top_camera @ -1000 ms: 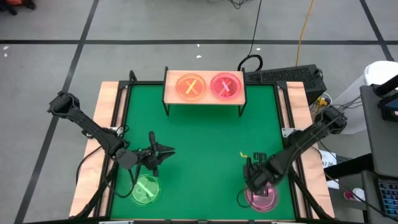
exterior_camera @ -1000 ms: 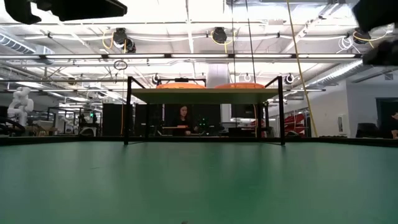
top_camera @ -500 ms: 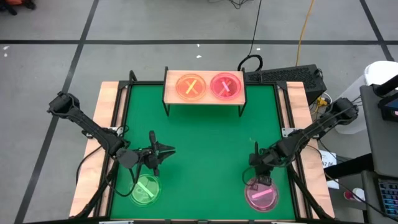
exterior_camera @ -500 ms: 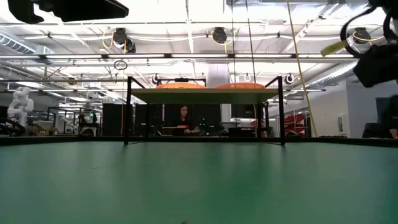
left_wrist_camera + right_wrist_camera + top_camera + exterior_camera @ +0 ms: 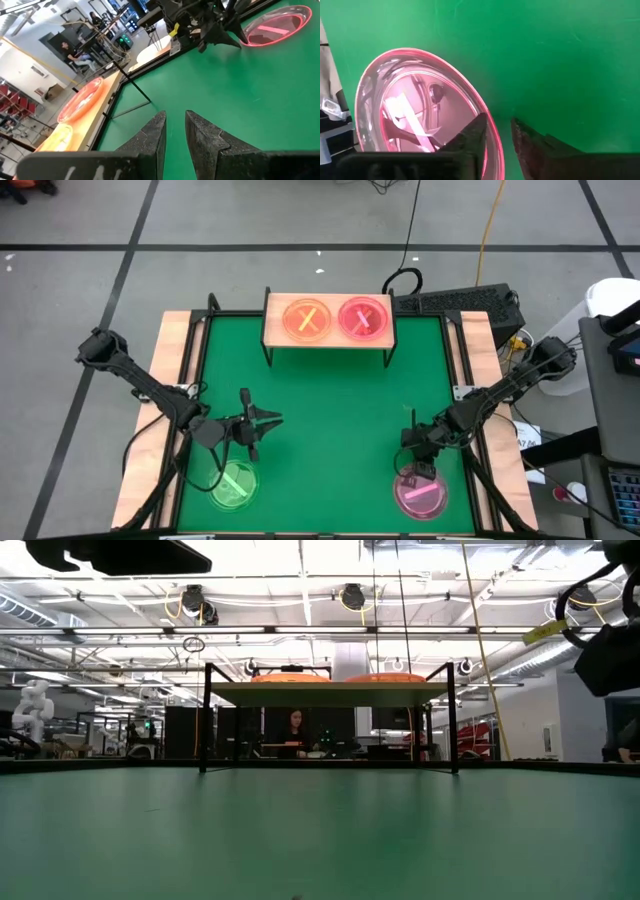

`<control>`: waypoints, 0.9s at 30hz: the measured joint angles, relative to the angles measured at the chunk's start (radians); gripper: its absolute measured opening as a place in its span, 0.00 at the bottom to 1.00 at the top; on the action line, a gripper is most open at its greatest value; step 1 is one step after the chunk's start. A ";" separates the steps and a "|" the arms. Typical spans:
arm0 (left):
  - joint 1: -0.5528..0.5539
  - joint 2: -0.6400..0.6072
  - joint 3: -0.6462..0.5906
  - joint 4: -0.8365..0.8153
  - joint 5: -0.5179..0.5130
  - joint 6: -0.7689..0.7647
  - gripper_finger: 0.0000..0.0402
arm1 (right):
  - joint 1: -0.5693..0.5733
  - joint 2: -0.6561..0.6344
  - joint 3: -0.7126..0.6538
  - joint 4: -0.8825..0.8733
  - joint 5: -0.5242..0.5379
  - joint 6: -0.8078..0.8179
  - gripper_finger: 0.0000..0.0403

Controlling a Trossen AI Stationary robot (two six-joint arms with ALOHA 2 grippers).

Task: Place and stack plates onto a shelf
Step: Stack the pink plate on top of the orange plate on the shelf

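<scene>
The light-wood shelf (image 5: 329,339) stands at the mat's far edge with an orange plate (image 5: 307,320) and a pink plate (image 5: 362,318) side by side on it. A green plate (image 5: 232,483) lies flat on the mat near the left corner, and another pink plate (image 5: 420,495) near the right corner. My left gripper (image 5: 272,420) hovers just beyond the green plate, its fingers a narrow gap apart (image 5: 175,132). My right gripper (image 5: 417,467) hangs above the near pink plate's far rim (image 5: 485,112), fingers a narrow gap apart, touching nothing.
The green mat (image 5: 330,410) lies bare between the shelf and the two near plates. Wooden table borders (image 5: 170,360) flank it. A keyboard (image 5: 460,302) lies off to the right of the near right corner. In the low view the shelf (image 5: 330,692) stands on thin black legs, and a person sits behind it.
My right gripper has lowered toward the near pink plate and drawn back a little toward the far edge, its arm still partly in the low view at upper right. The plate stays flat on the mat where it was.
</scene>
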 joint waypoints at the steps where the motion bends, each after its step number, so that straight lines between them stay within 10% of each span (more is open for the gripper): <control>1: 0.001 0.000 0.000 0.000 0.000 0.000 0.20 | 0.000 0.000 0.000 -0.002 0.002 0.000 0.16; 13: 0.019 0.000 0.000 0.000 0.000 0.000 0.20 | -0.084 -0.086 -0.003 0.238 0.119 -0.161 0.00; 27: 0.082 0.000 0.000 0.001 -0.001 0.002 0.20 | -0.570 -0.131 0.068 0.689 0.434 -0.530 0.00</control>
